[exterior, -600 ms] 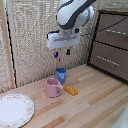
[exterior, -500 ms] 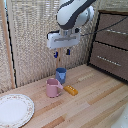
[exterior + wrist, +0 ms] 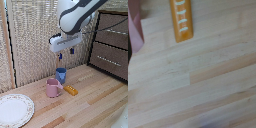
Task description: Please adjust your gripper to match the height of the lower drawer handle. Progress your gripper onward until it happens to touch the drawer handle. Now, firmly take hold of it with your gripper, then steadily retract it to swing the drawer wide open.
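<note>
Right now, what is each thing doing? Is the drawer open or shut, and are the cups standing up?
gripper: up in the air above the cups, holding nothing; open
drawer: shut
lower drawer handle: untouched, far from the gripper
upper drawer: shut
blue cup: upright
pink mug: upright
orange block: lying flat on the table
plate: flat, nothing on it

A pink mug (image 3: 52,88) stands at centre-left of the wooden tabletop (image 3: 95,102), a blue cup (image 3: 61,75) just behind it, an orange block (image 3: 71,90) beside it, and a patterned white plate (image 3: 14,110) at lower left.
</note>
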You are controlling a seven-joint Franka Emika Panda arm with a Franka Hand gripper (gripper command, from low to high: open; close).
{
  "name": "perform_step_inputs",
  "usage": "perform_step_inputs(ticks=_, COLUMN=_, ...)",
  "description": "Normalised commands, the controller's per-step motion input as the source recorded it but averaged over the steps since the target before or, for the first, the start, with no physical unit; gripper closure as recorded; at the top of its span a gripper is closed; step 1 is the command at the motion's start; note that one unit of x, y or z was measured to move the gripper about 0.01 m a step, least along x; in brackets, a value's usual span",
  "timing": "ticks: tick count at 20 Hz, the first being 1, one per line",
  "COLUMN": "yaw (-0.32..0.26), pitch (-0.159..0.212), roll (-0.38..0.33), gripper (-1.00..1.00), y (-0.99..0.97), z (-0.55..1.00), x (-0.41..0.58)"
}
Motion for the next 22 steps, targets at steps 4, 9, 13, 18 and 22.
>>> perform_step_inputs(ticks=4, yaw=0.114, pitch=-0.026, roll=-0.375, gripper=-1.00, y=-0.26, z=-0.04, x=-0.126)
perform_step_inputs(ticks=9, yaw=0.105, pitch=-0.028, roll=-0.375, gripper=-1.00, y=-0.26, z=-0.07, x=-0.093)
perform_step_inputs(ticks=13, yaw=0.113, pitch=-0.042, roll=-0.375, gripper=-1.00, y=-0.25, z=-0.08, x=-0.089)
perform_step_inputs(ticks=18, yaw=0.131, pitch=-0.055, roll=-0.375, gripper=-1.00, y=-0.21, z=-0.09, x=-0.077)
perform_step_inputs(ticks=22, yaw=0.121, pitch=-0.022, roll=-0.373, gripper=-1.00, y=-0.24, z=-0.12, x=-0.033)
